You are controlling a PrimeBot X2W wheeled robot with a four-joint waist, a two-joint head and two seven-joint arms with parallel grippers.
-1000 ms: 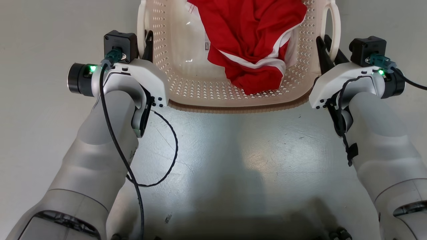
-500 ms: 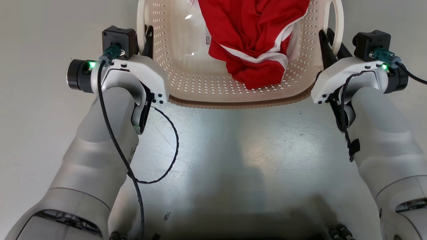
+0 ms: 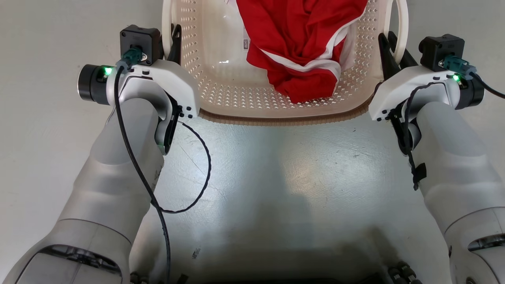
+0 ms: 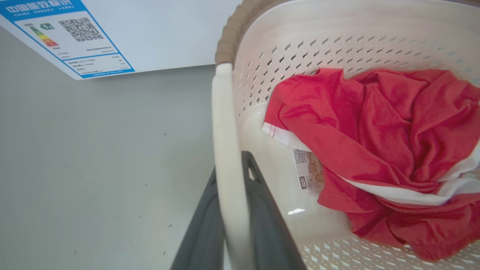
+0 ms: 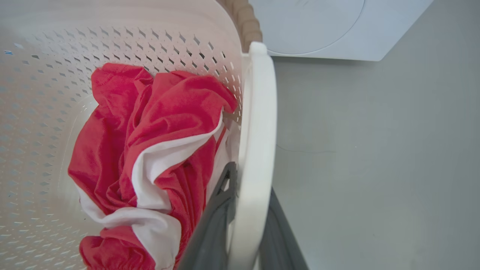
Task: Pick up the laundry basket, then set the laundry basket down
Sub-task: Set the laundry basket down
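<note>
The cream perforated laundry basket [image 3: 276,119] with its brown woven-look rim sits at the top middle of the head view, between my two arms. My left gripper [image 3: 174,39] is shut on the basket's left loop handle [image 4: 226,150], one dark finger on each side of the loop. My right gripper [image 3: 389,46] is shut the same way on the right loop handle [image 5: 256,150]. A red garment with white trim [image 3: 300,43] lies crumpled inside. The basket's underside is hidden, so I cannot tell whether it touches the floor.
A white washer stands just beyond the basket: its panel with a blue energy label [image 4: 71,37] and its round-door front [image 5: 318,26]. Pale grey glossy floor [image 3: 276,177] stretches between my arms and around the basket. A black cable [image 3: 197,189] loops off my left forearm.
Both grippers and the basket have shifted slightly toward the top of the head view. The grip on both handles is unchanged.
</note>
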